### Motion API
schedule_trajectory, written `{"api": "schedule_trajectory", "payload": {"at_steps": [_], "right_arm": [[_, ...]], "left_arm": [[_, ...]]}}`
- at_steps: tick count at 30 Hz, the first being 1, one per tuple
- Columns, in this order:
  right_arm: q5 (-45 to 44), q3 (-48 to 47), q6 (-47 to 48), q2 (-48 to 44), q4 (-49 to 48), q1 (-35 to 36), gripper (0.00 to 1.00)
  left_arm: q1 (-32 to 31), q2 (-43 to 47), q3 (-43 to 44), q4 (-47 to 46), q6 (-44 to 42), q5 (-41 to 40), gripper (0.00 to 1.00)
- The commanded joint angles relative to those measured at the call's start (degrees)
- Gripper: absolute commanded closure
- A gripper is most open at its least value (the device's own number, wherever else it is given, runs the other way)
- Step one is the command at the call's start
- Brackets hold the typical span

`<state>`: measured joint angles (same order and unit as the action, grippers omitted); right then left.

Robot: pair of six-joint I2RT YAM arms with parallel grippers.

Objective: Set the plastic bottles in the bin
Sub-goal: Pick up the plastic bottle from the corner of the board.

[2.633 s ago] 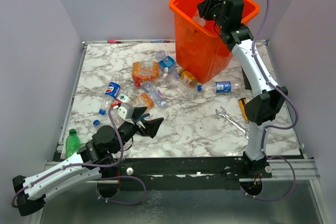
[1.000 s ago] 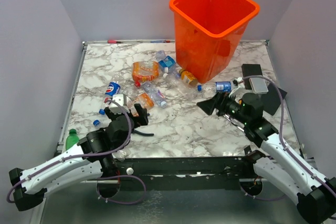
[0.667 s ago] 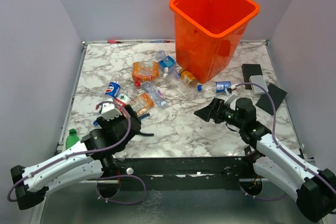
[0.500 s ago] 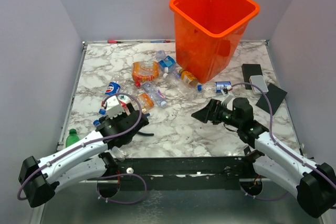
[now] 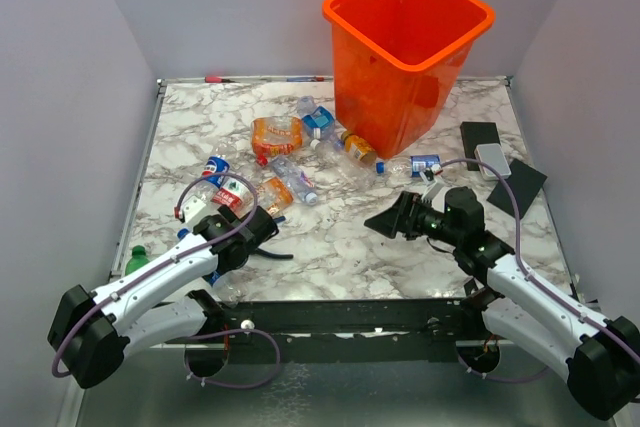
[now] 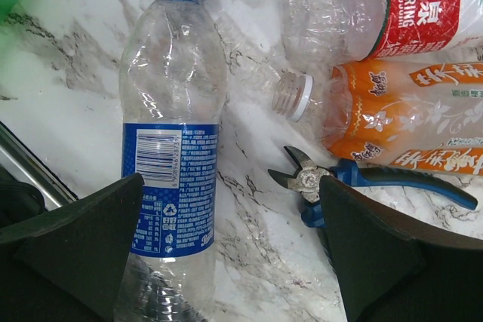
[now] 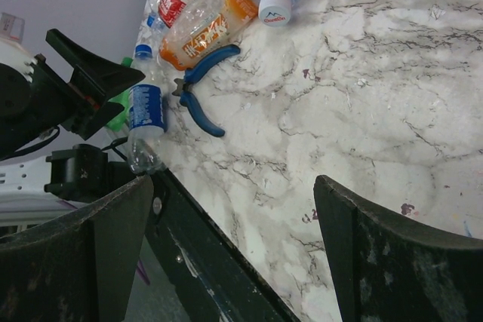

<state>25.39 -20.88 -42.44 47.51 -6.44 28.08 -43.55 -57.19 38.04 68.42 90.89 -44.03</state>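
Left wrist view: L gripper [image 6: 230, 186] wide open, empty, right over blue-label clear bottle [image 6: 172, 148] by surface's near-left corner, bottle off-centre toward one finger, long axis straight ahead, cap at far end; L arm nearer.

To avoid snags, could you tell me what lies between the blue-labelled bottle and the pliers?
Bare marble tabletop separates bottle from pliers, per left wrist view.

The top view overlooks the whole table [image 5: 340, 237] from behind. The left wrist view sits close above a bottle [image 6: 172, 179] and pliers [image 6: 362, 178]; the right wrist view shows both from afar.
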Motion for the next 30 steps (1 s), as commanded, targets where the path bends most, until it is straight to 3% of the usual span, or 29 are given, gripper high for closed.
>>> {"api": "schedule_trajectory", "payload": {"at_steps": [1,8,15,24,30], "right_arm": [[1.5,0.4,1.4,-0.8,2.5,0.2,0.10],[1.5,-1.2,2.1,0.8,3.7,0.3,0.10],[1.0,-2.6,2.3,0.4,5.3,0.3,0.10],[0.8,-3.1,2.2,1.0,5.4,0.3,0.10],[1.4,-4.2,2.4,0.2,5.8,0.3,0.10]], "left_arm": [[1.7,2.1,0.7,1.4,2.9,2.4,0.01],[5.8,0.5,-1.9,-7.1,-3.4,8.3,0.01],[6.3,0.7,-6.5,-11.7,-3.0,12.5,0.06],[6.2,3.7,-8.8,-14.6,-5.7,13.0,0.38],[6.2,10.8,-8.4,-13.8,-8.2,12.0,0.61]]}}
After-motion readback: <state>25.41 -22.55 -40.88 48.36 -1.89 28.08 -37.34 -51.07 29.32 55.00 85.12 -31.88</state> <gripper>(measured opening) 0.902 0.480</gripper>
